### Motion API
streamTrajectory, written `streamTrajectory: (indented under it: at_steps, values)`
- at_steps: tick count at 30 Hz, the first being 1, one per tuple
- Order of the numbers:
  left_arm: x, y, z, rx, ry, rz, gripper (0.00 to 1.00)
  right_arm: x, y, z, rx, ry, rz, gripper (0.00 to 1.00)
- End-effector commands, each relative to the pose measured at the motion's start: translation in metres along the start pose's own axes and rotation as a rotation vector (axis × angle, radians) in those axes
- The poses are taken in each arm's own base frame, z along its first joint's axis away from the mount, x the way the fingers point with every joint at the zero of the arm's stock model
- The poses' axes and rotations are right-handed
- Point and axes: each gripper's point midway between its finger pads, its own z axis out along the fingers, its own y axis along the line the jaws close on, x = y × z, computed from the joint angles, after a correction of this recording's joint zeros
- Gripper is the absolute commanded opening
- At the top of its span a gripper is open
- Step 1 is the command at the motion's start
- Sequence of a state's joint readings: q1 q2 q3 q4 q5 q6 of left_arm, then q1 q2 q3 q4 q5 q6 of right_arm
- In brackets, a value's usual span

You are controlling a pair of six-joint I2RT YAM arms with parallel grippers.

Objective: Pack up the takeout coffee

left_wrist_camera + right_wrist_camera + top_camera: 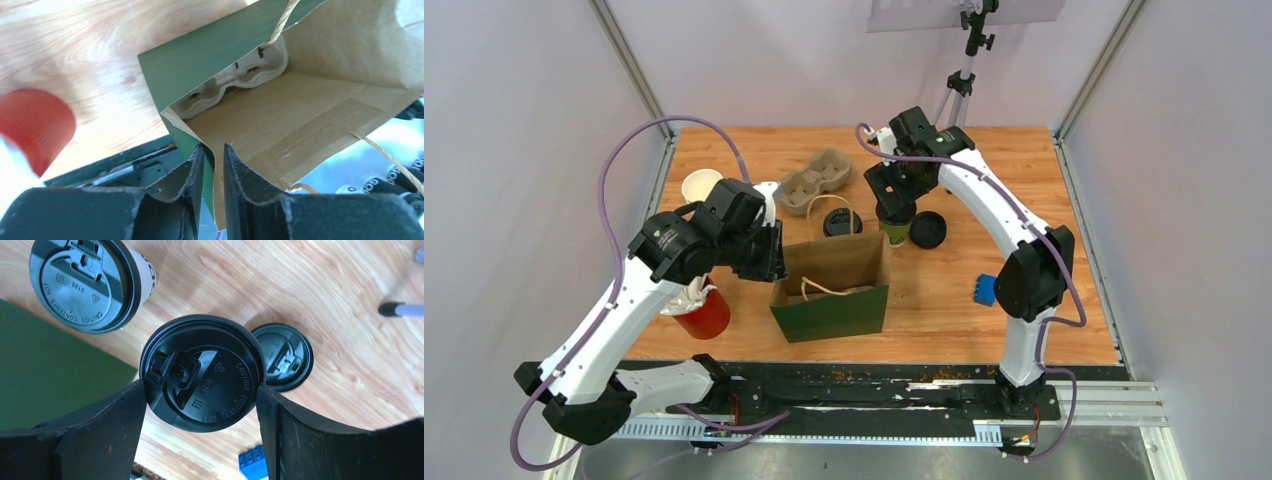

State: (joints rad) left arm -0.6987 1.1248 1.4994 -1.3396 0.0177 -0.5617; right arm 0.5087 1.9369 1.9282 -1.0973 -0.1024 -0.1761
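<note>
Left jaws pinching green bag (829, 310) rim mid-frame, right jaws squeezing lidded green cup (894, 232) just above bag

Red cup (709, 318) and blue block (985, 289) flank green bag (829, 315)

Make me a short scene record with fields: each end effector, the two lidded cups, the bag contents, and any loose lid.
left end effector: pinching the green bag's left wall edge
right end effector: fingers against both sides of the lidded green cup
white cup: lidded, standing on the table behind the bag
bag contents: pulp carrier, no cups visible
loose lid: flat on the table beside the green cup
</note>
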Motion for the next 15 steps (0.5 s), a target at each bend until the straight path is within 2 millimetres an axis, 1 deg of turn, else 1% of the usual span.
streamTrajectory:
  at_steps: [1, 5, 10, 13, 15]
  values:
    - [-0.028, -0.036, -0.001, 0.199, -0.139, 0.014, 0.27, 0.006, -0.008, -0.068, 0.076, -0.024, 0.127, 0.7]
    - [-0.04, -0.052, 0.006, 0.278, -0.184, -0.005, 0.27, 0.018, -0.019, -0.113, 0.181, -0.043, 0.159, 0.7]
    - [-0.059, -0.072, 0.016, 0.361, -0.227, -0.02, 0.29, 0.034, -0.02, -0.166, 0.241, -0.095, 0.194, 0.7]
    - [-0.071, -0.081, 0.021, 0.389, -0.257, -0.034, 0.34, 0.041, -0.02, -0.194, 0.277, -0.139, 0.228, 0.7]
    - [-0.074, -0.08, 0.023, 0.375, -0.258, -0.029, 0.38, 0.043, -0.018, -0.213, 0.285, -0.182, 0.232, 0.7]
